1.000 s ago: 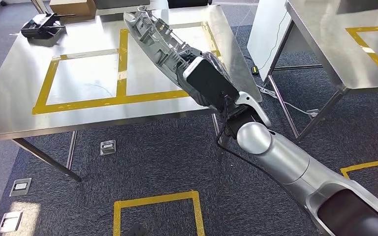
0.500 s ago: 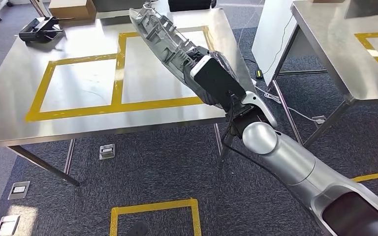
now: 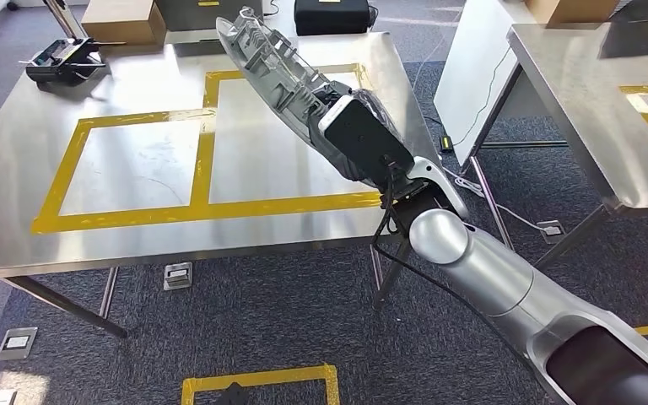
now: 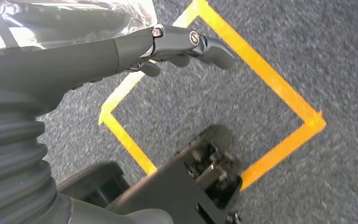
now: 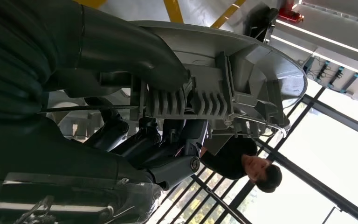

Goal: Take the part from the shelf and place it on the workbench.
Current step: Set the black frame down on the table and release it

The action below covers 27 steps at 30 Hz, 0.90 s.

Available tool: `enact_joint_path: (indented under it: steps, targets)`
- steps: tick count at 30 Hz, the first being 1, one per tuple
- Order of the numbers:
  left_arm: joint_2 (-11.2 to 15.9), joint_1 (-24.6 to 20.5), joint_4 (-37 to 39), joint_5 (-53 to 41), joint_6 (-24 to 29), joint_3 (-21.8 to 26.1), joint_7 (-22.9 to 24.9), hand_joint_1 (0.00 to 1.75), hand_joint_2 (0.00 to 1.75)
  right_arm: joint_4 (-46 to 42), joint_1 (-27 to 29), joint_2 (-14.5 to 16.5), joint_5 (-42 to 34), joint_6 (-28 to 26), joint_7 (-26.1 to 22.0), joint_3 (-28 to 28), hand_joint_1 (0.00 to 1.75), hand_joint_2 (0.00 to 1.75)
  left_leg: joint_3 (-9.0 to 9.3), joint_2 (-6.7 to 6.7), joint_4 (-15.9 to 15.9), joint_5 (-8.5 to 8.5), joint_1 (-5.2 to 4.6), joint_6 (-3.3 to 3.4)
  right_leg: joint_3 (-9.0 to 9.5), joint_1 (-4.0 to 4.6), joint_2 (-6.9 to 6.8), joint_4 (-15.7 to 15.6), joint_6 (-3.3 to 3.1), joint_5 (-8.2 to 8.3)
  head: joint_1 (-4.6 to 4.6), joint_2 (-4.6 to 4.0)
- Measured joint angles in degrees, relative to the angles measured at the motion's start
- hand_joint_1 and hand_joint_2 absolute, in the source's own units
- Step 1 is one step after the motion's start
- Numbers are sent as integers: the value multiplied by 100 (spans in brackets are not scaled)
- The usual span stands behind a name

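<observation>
While the right hand point(image 3: 337, 105) grips the grey part point(image 3: 274, 63) aloft, tilted over the table's point(image 3: 118, 236) near right corner, the carrying step looks nearly done; next comes lowering it inside the yellow-taped rectangle point(image 3: 278, 135).

Steel workbench point(image 3: 135, 245), yellow tape frames point(image 3: 198, 152), perhaps a black tool point(image 3: 61, 61)

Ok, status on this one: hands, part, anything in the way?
Right hand grips grey part above workbench. Left hand holds nothing, over floor. Taped zones bare.
</observation>
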Motion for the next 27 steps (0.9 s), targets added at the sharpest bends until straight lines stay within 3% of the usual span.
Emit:
enact_joint_path:
  steps: [2, 5, 6, 7, 10, 11, 12, 15, 17, 20, 21, 22, 23, 25, 27]
  targets:
    - [4, -10, 0, -1, 3, 19, -2, 0, 175, -2, 0, 0, -10, 2, 9, -2, 175, 175, 95, -10, -31, -51, 30, 49, -255, -6, 3, 454, 52, -45, 15, 0]
    - [-2, -8, 0, -2, 1, 41, -3, 0, 175, 9, 28, -3, -13, 3, 11, 3, 175, 175, 187, -17, -31, -173, 31, 74, -1006, -22, 7, 1398, 98, -384, 34, 0]
    - [-4, 4, 0, -3, 1, 46, -4, 0, 175, 15, 38, -6, -13, 3, 10, 4, 175, 175, 237, -24, -27, -223, 30, 72, -1172, -22, 8, 1487, 99, -423, 35, 0]
    - [-4, 16, 0, -4, 0, 53, -5, 0, 175, 20, 42, -9, -13, 3, 8, 5, 175, 175, 299, -33, -21, -276, 29, 69, -1242, -19, 9, 1389, 91, -331, 36, 0]
    - [-25, 27, -2, -11, 1, 74, -10, 0, 175, 25, 31, -14, -13, 3, 10, 6, 175, 175, 489, -58, 0, -443, 33, 34, -1069, 25, 18, 348, 20, 542, 37, -1]
    - [-38, 24, -3, -15, 1, 78, -10, 0, 175, 26, 24, -15, -13, 4, 15, 8, 175, 175, 516, -65, 1, -483, 37, 10, -1009, 49, 24, 74, -17, 747, 37, -1]
    - [-49, 24, -3, -20, -1, 79, -9, 0, 175, 25, 16, -16, -13, 6, 19, 9, 175, 175, 535, -71, 2, -508, 40, -20, -979, 71, 28, -77, -55, 843, 38, -1]
    - [-71, 22, -4, -33, -7, 81, -8, 0, 175, 19, -3, -21, -13, 9, 31, 2, 175, 175, 596, -76, -5, -554, 38, -95, -871, 70, 7, -209, -153, 831, 44, 0]
    - [-72, 15, -4, -38, -4, 83, -4, 0, 175, 21, -3, -24, -13, 10, 42, 4, 175, 175, 484, -63, 260, -676, 37, -143, -741, 26, -10, -304, -187, 831, 17, 0]
    - [-62, 25, -3, -45, 0, 85, -1, 0, 175, 31, 17, -24, -13, 10, 45, 17, 175, 175, -108, -47, 1246, -1016, 81, -215, -660, -8, -21, -325, -198, 775, -10, -1]
    - [-60, 33, -2, -51, 1, 85, -1, 0, 175, 35, 24, -24, -13, 10, 45, 17, 175, 175, -268, -45, 1424, -1031, 103, -250, -649, -21, -20, -312, -186, 745, -13, 0]
    - [-58, 37, -2, -57, 1, 85, -2, 0, 175, 37, 27, -24, -13, 10, 46, 17, 175, 175, -329, -41, 1391, -930, 129, -292, -634, -42, -16, -292, -166, 712, -11, -1]
    - [-58, 38, -2, -62, 1, 86, -1, 0, 175, 38, 27, -24, -13, 9, 49, 18, 175, 175, -283, -32, 1152, -719, 160, -339, -613, -67, -13, -265, -138, 672, -13, -1]
    - [-64, 33, -2, -64, 1, 91, 18, 0, 175, 39, 25, -23, -13, 10, 59, 18, 175, 175, -46, -6, 441, -303, 204, -427, -563, -114, -9, -198, -64, 582, -23, -1]
    - [-72, 25, -1, -65, 1, 101, 41, 0, 175, 43, 17, -20, -12, 13, 85, 18, 175, 175, 103, 13, 56, -196, 185, -367, -553, -120, -8, -147, 20, 515, -46, -1]
